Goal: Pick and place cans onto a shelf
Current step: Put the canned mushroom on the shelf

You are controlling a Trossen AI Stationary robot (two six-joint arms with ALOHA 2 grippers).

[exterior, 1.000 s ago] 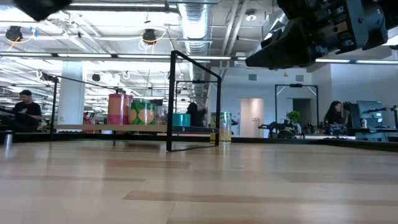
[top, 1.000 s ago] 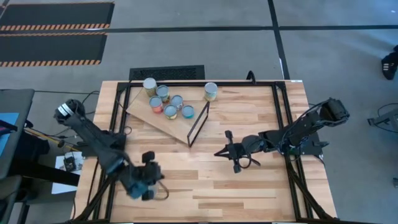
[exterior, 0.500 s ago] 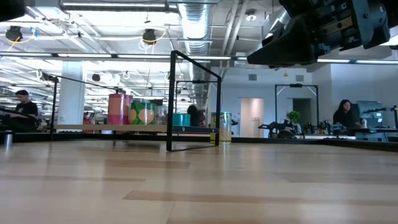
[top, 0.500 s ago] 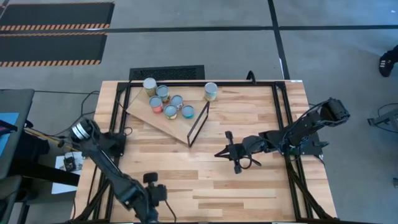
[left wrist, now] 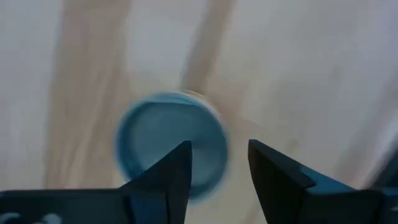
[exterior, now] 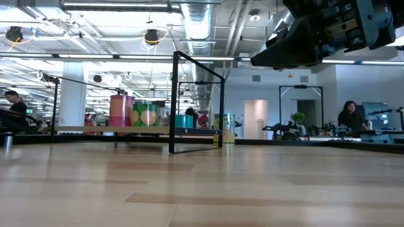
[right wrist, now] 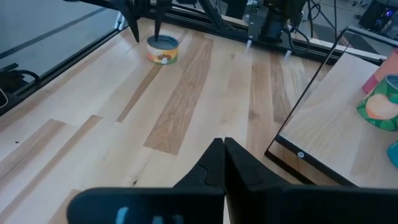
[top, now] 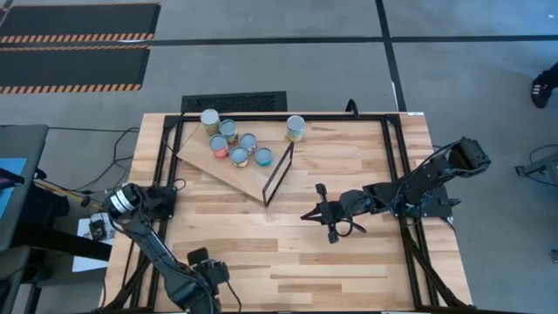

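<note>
The left claw is hanging with fingers apart over a blue-topped can near the worktop's front-left edge, while the right claw, fingers together, is hovering mid-worktop beside the shelf holding six cans.

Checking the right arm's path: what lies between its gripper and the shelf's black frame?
Only bare tabletop between right gripper and black frame, per high view.

Seen from above, the shelf lies at the table's eleven o'clock, holding six cans. A seventh can stands at twelve o'clock beside it. Another can sits near seven o'clock, apparently just under the left gripper.
</note>
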